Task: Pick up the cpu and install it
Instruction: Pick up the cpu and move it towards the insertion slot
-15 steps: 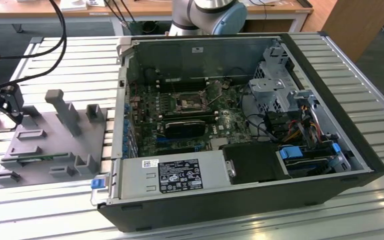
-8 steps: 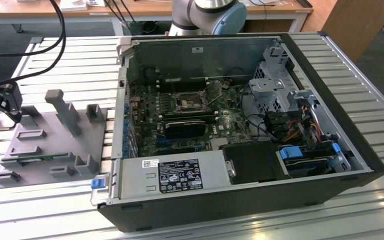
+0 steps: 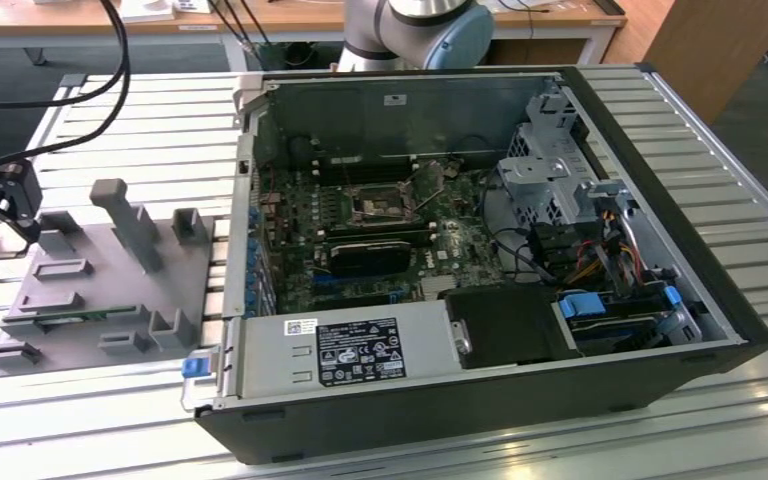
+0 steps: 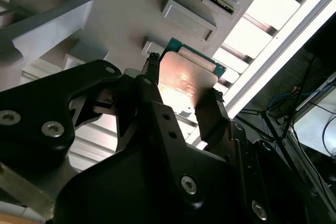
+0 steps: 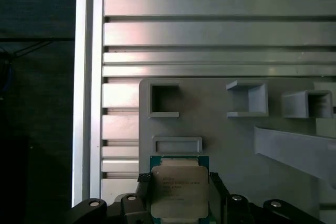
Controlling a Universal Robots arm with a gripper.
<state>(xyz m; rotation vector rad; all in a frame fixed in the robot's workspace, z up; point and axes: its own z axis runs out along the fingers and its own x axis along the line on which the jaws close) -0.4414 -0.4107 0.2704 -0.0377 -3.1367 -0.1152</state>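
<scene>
grips the cpu (image 5: pixel 178 190) in the tool (image 5: pixel 178 181), with matte black fingers (image 5: pixel 143 188) clamped against two opposite edges. shows, in both wrist views, a flat square chip with a dull silver metal lid and a thin green rim. holds it near the far left corner of a smooth grey plastic holder plate (image 5: pixel 226 135) moulded with boxy rectangular pockets and slanted posts; touching or lifted, cannot tell. beyond, lies on a ribbed aluminium tabletop (image 5: pixel 210 35). farther off, toward the exterior view's right, has an open black computer case (image 3: pixel 491 425) with a green motherboard (image 3: pixel 471 250) and a square socket (image 3: pixel 381 205).
</scene>
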